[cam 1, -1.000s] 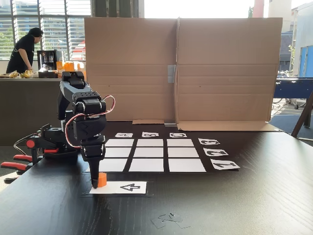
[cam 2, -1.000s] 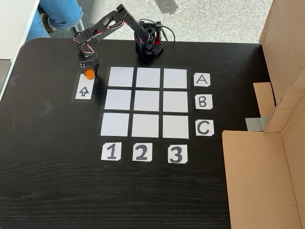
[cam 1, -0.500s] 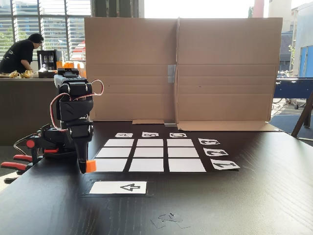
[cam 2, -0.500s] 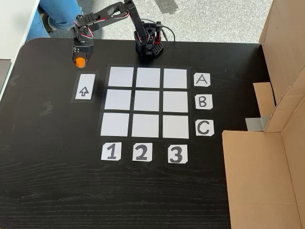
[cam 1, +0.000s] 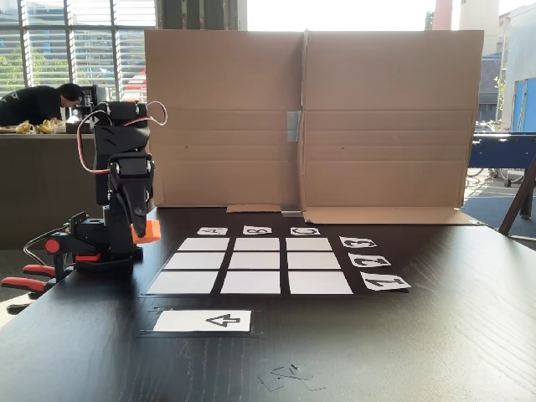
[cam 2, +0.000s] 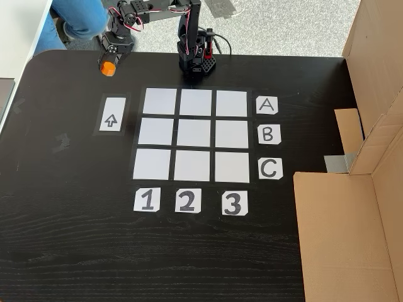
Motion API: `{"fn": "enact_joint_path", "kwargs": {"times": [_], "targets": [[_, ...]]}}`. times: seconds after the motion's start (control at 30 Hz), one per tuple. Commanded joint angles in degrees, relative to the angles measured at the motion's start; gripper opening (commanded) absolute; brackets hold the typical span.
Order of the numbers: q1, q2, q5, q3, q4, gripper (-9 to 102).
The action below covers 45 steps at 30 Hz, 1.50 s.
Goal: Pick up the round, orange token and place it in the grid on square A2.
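Already aloft, my gripper (cam 2: 108, 65) held the round, orange token (cam 2: 107, 67) clamped between its fingers, above bare table beyond the arrow card (cam 2: 111, 114) — in that overhead-ish fixed view, square A2 (cam 2: 196, 102) lay right and slightly nearer.

The robot arm (cam 1: 121, 180) is black all over, made of boxy blocks joined together. Thin red and white cables (cam 1: 154, 110) loop out near its top. Its base (cam 2: 196, 61) is black with tiny holes.
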Motion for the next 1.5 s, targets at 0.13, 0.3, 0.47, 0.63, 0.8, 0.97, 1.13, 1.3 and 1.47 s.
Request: {"fn": "enact_joint_path", "kwargs": {"times": [0.13, 0.3, 0.47, 0.63, 0.8, 0.97, 1.13, 1.3, 1.47], "targets": [[-11.3, 15.8, -1.9, 11.5, -0.2, -1], [-21.9, 22.9, -9.4, 18.2, 0.3, -1], [-28.1, 27.2, -17.2, 22.4, 1.0, -1], [-34.1, 30.8, -29.0, 25.5, 5.7, 0], [-37.4, 34.0, -37.7, 31.0, 8.3, 0], [-39.2, 36.5, -47.6, 37.1, 10.0, 0], [-39.4, 38.1, -55.2, 41.0, 10.0, 0], [-40.8, 40.1, -62.1, 46.1, 7.9, 0], [-45.0, 40.0, -62.1, 52.0, 1.6, -1]]}}
